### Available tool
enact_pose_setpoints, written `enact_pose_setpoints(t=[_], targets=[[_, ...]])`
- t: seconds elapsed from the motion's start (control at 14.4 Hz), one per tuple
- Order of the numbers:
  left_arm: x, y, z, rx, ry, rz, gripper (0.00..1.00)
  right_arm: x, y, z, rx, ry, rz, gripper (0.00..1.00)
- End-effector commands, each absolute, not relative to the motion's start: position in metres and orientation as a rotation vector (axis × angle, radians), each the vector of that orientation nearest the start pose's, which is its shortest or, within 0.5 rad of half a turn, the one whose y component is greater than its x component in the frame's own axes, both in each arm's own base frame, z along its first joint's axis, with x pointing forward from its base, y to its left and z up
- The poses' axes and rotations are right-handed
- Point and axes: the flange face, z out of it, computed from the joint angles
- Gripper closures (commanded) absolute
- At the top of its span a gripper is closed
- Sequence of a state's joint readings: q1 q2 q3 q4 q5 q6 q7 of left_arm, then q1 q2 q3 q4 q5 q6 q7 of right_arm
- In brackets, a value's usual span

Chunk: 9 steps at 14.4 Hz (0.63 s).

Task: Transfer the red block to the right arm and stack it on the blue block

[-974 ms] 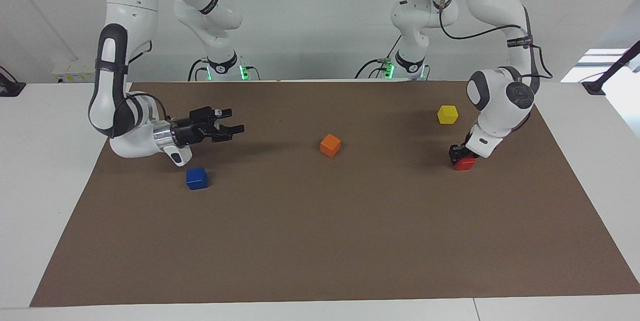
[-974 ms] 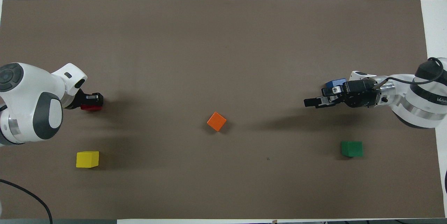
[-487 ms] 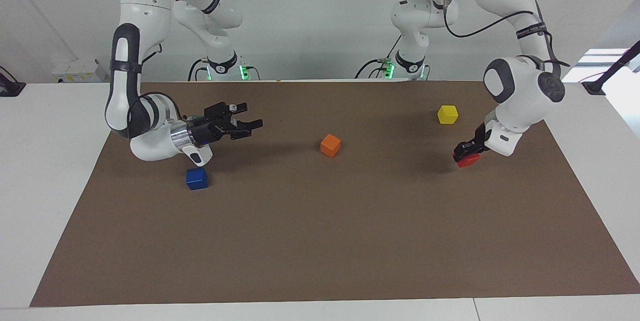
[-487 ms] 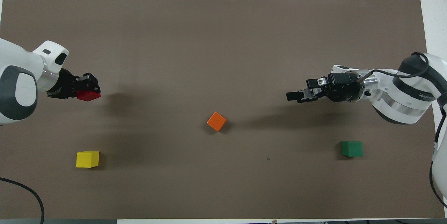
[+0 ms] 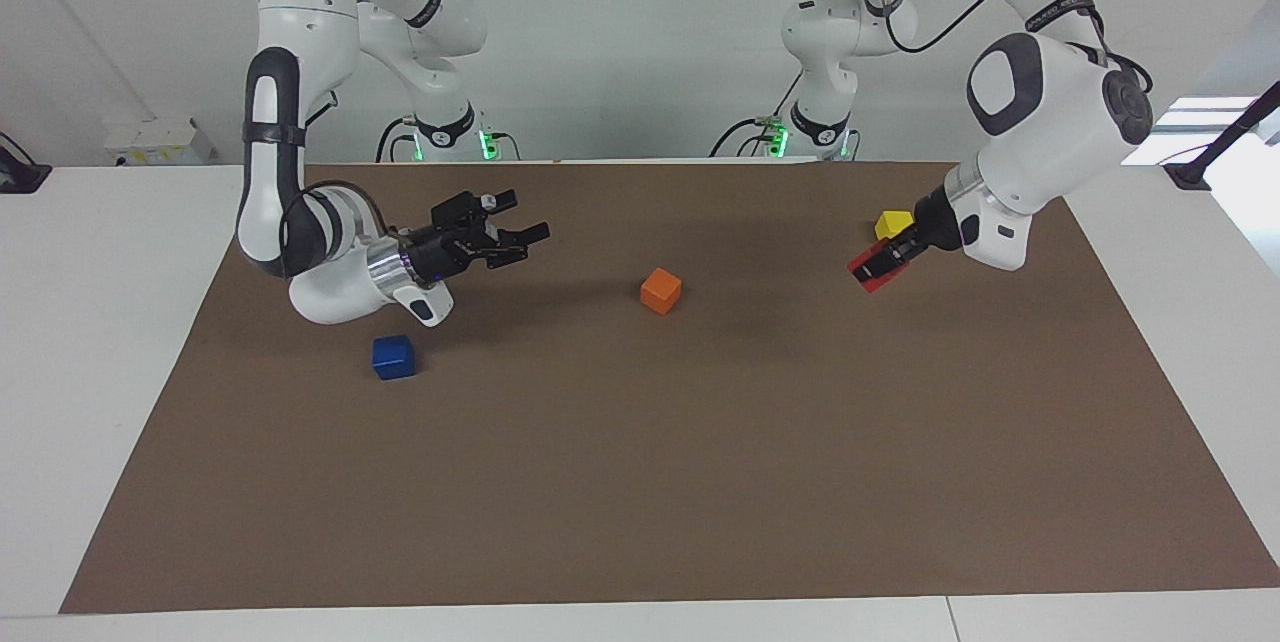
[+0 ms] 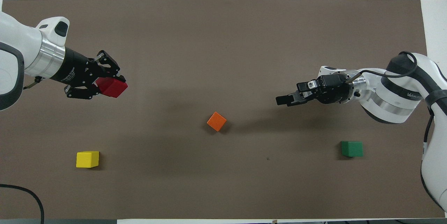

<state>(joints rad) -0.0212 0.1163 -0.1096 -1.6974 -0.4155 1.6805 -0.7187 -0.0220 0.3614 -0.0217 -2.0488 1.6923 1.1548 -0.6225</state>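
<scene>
My left gripper [image 5: 876,264] is shut on the red block [image 5: 870,278] and holds it tilted in the air over the mat at the left arm's end, beside the yellow block. In the overhead view the left gripper [image 6: 110,83] and the red block [image 6: 113,89] point toward the table's middle. The blue block [image 5: 393,357] sits on the mat at the right arm's end; in the overhead view the right hand hides it. My right gripper [image 5: 530,212] is open and empty, level in the air, pointing toward the orange block; it also shows in the overhead view [image 6: 283,99].
An orange block [image 5: 660,290] sits mid-mat between the two grippers. A yellow block [image 6: 87,159] lies at the left arm's end, a green block [image 6: 352,148] at the right arm's end, both nearer to the robots. The brown mat [image 5: 640,482] covers the table.
My left gripper has lifted the red block off the mat and swung it up toward the table's middle. My right gripper has moved toward the middle, away from the blue block.
</scene>
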Motion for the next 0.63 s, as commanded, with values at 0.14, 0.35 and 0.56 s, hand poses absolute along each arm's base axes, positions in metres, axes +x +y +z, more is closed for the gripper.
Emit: enact_pose_setpoints(t=[0.14, 0.35, 0.56], targets=[[0.544, -0.152, 0.560, -3.285, -1.586, 0.891, 1.00, 0.551, 0.115, 0.357, -1.160, 0.013, 0.272, 0.00], [0.528, -0.215, 0.538, -3.082, -2.075, 1.054, 1.00, 0.552, 0.133, 0.356, -1.164, 0.024, 0.267, 0.00], [0.526, -0.255, 0.516, -2.879, -2.399, 1.242, 1.00, 0.552, 0.148, 0.355, -1.167, 0.032, 0.265, 0.00]])
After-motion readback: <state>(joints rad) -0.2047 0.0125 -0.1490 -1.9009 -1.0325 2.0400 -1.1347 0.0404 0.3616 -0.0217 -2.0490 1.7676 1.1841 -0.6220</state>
